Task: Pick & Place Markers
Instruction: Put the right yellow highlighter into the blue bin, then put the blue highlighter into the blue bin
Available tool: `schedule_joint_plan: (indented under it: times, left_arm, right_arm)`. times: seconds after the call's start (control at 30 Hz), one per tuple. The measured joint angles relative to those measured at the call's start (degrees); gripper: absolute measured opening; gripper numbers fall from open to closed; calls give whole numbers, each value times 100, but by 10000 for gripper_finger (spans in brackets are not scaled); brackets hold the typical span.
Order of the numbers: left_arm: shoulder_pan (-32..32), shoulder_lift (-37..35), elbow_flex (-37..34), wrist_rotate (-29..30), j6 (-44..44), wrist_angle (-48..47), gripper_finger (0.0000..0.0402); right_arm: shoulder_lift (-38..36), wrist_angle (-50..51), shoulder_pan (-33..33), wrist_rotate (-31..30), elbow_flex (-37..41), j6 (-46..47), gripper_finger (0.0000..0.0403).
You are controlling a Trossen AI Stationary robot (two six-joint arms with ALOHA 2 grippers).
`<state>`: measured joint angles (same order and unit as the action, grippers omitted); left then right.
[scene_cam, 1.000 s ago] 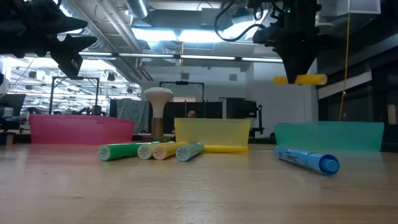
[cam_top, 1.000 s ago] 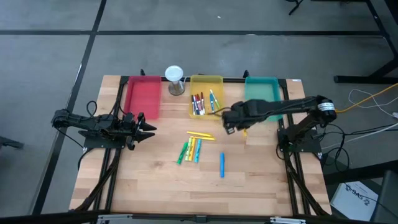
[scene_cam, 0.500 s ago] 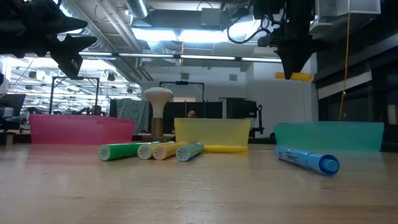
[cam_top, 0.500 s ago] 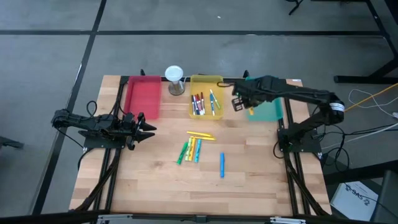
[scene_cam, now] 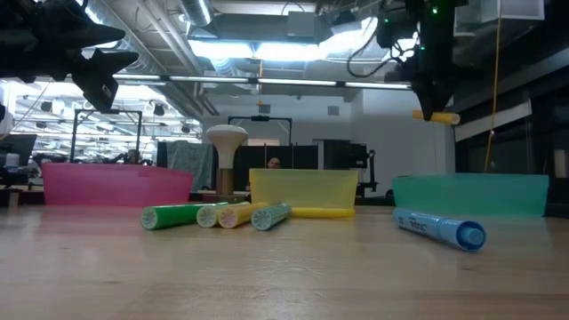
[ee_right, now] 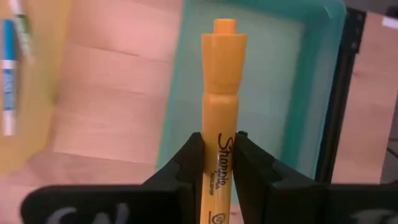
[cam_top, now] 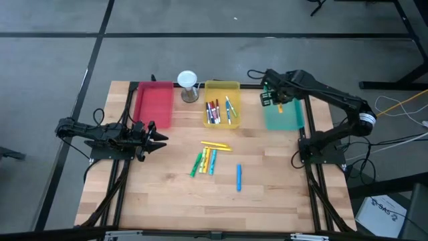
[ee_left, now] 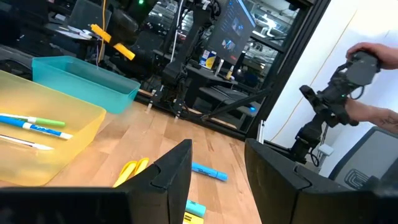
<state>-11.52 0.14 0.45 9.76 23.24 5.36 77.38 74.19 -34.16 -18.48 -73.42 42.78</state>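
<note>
My right gripper (cam_top: 272, 100) is shut on an orange marker (ee_right: 222, 93) and holds it in the air over the teal tray (cam_top: 287, 119); the marker also shows in the low view (scene_cam: 436, 116). My left gripper (cam_top: 158, 139) waits at the table's left, open and empty. On the table lie two yellow markers (cam_top: 215, 145), a cluster of green, yellow, orange and blue markers (cam_top: 204, 161) and a single blue marker (cam_top: 238, 177). Several more markers lie in the yellow tray (cam_top: 221, 114). My right gripper pinches the orange marker's barrel (ee_right: 219, 163), on its printed part below the cap, between its two fingers. The fingers come from above, pointing down. The marker lies about level under the fingertips, lifted clear above the teal tray.
A red tray (cam_top: 154, 104) stands at the far left, and a white-topped hourglass-like object (cam_top: 188, 86) stands between it and the yellow tray. A person's hand (ee_left: 373, 59) on a controller shows beyond the table in the left wrist view.
My right gripper has carried the orange marker from over the table's middle right toward the far right, to above the teal tray, turning as it went. The marker stays level and clear of everything.
</note>
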Motion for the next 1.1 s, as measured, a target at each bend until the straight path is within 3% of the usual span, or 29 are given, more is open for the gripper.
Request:
schedule_joint_plan:
  times: [0.5, 0.87, 1.1]
  left_arm:
    - [0, -1, 1, 0, 0, 1, 143]
    - [1, -1, 0, 0, 0, 1, 143]
    - [0, -1, 0, 0, 0, 0, 143]
  right_arm:
    - [-410, -888, -584, 322, 1356, -254, 64]
    - [-410, -1005, -594, 302, 1389, -244, 192]
    - [-520, -994, -395, 442, 1361, -106, 215]
